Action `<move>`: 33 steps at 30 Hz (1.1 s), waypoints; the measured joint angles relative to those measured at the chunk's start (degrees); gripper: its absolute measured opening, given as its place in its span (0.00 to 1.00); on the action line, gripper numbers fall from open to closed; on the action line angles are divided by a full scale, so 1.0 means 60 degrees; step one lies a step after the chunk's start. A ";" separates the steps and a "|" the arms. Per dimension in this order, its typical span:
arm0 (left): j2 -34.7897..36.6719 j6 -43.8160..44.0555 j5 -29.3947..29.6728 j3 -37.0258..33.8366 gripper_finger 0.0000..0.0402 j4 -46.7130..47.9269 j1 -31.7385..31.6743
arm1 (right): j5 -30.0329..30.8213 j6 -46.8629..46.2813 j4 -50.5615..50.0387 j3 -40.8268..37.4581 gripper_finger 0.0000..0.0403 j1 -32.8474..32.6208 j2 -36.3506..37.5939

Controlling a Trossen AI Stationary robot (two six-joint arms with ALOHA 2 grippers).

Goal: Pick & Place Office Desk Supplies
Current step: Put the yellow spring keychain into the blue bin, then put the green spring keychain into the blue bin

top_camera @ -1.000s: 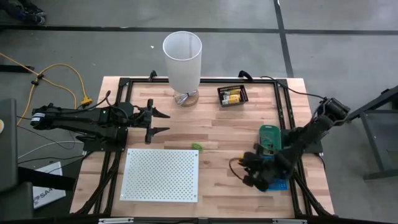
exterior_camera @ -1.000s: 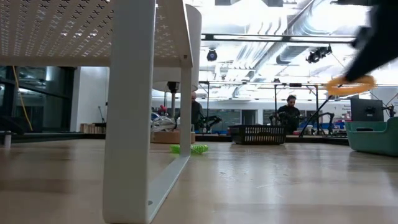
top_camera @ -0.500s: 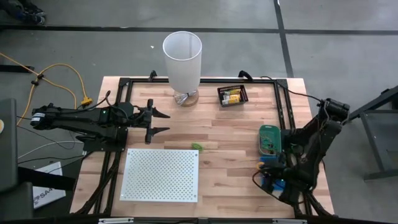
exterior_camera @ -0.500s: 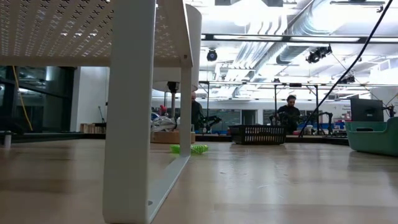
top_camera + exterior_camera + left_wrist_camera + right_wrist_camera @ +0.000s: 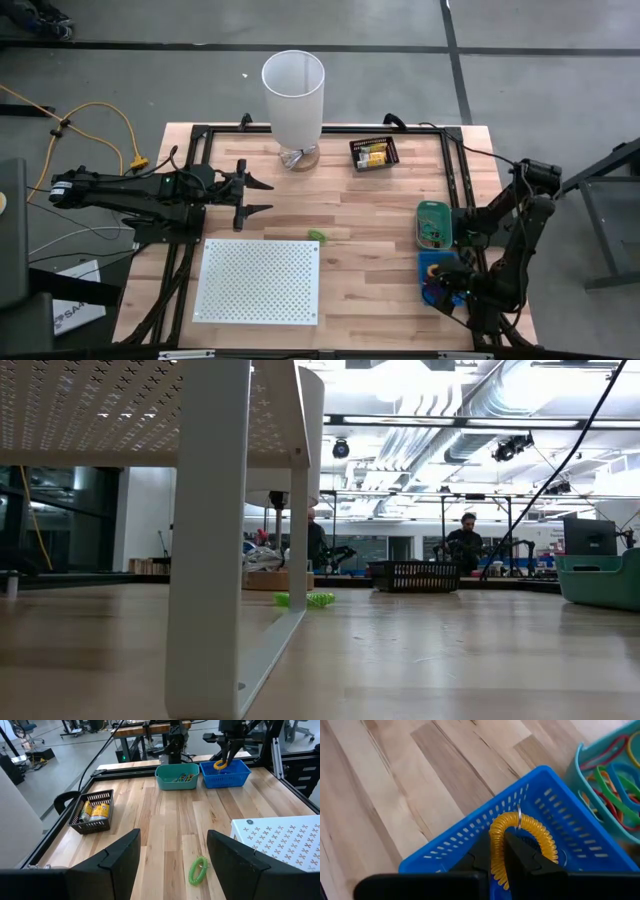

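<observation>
Right gripper: closed on yellow coiled loop, held over blue basket
Loop: arched upward, small metal ring at crest
Left gripper: fingers spread wide, empty
Green coiled loop: flat on wooden table, long axis towards blue basket
Room: open workshop, seated person far behind

Right claw pinching yellow coiled loop, above blue basket, teal bin alongside

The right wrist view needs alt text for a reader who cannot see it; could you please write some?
The right hand, shut on a yellow coiled loop, holds it over a blue basket on the wooden table. A teal bin of coloured bands stands beside the basket.
</observation>
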State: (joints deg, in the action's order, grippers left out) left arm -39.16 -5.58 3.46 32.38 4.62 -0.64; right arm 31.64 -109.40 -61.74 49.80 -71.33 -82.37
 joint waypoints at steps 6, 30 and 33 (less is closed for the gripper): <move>-0.0004 0.0000 0.0001 0.0000 0.55 0.0004 0.0002 | -0.0299 -0.0085 -0.0079 0.0000 0.06 0.0010 -0.0019; 0.0000 0.0000 0.0000 0.0000 0.55 0.0000 0.0000 | -0.0329 -0.0347 -0.0155 0.0000 0.23 0.0017 -0.0295; 0.0000 0.0000 0.0000 0.0000 0.55 0.0002 0.0000 | -0.0179 -0.0344 -0.0148 0.0000 0.22 0.0017 -0.0295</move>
State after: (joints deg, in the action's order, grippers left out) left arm -39.16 -5.58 3.46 32.38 4.63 -0.64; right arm 30.57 -111.46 -62.63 49.80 -71.22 -84.14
